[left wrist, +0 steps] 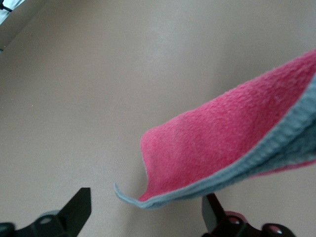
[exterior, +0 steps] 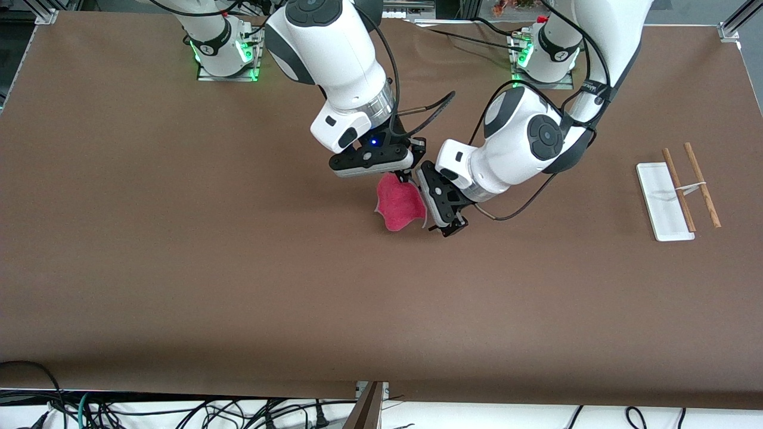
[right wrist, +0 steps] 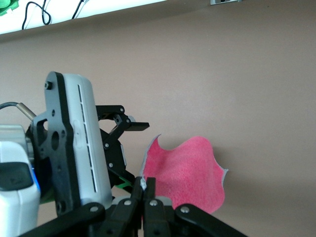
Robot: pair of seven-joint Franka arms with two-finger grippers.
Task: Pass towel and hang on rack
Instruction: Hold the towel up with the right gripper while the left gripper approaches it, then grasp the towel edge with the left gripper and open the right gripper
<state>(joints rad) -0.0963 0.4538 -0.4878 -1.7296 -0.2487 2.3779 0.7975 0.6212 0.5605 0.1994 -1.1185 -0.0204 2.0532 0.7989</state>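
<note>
1. Front view: the right gripper [exterior: 406, 173] hung over the middle of the table [exterior: 179, 238], its fingers pinched together on the top edge of the towel [exterior: 400, 204], which dangled pink face out in the air. The left gripper [exterior: 451, 227] was turned sideways just beside the towel, toward the left arm's end of the table. The rack [exterior: 676, 195] stood well apart near that end, its white base flat and its two brown rods side by side.

2. Left wrist view: the towel [left wrist: 222, 143] hung above the bare table [left wrist: 98, 74], pink face showing and grey edging curling at its corner. The left gripper [left wrist: 145, 210] had its fingers [left wrist: 79, 205] spread wide apart, with the towel's lower corner between them, touching neither.

3. Right wrist view: the right gripper [right wrist: 144, 190] had its fingertips closed on the towel's [right wrist: 190, 173] grey edge. The left gripper [right wrist: 129, 148] showed close beside the towel, its fingers apart.
</note>
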